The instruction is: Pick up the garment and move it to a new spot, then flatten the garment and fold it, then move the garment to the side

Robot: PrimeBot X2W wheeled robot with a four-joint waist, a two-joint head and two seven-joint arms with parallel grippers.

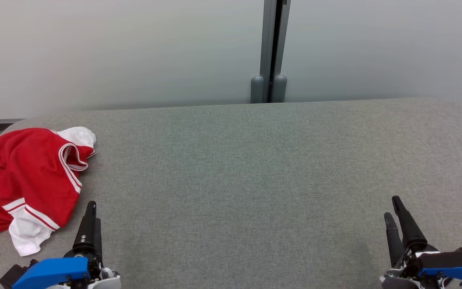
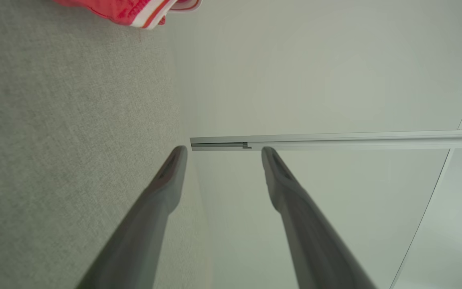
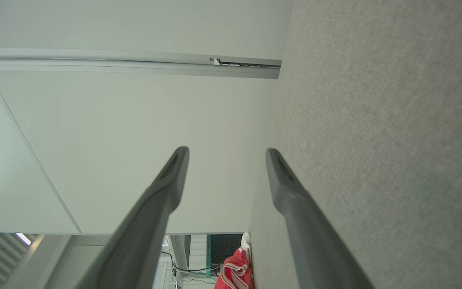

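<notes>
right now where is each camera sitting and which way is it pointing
Head view: on the robot's head, facing forward and down over the grey table to the wall; left gripper lower left, right gripper lower right.
Left wrist view: on the left wrist, rolled sideways, facing along its open fingers over the table to the wall.
Right wrist view: on the right wrist, rolled the opposite way, facing along its open fingers to the wall.
Shared: both wrist views catch the red garment, as does the head view.
</notes>
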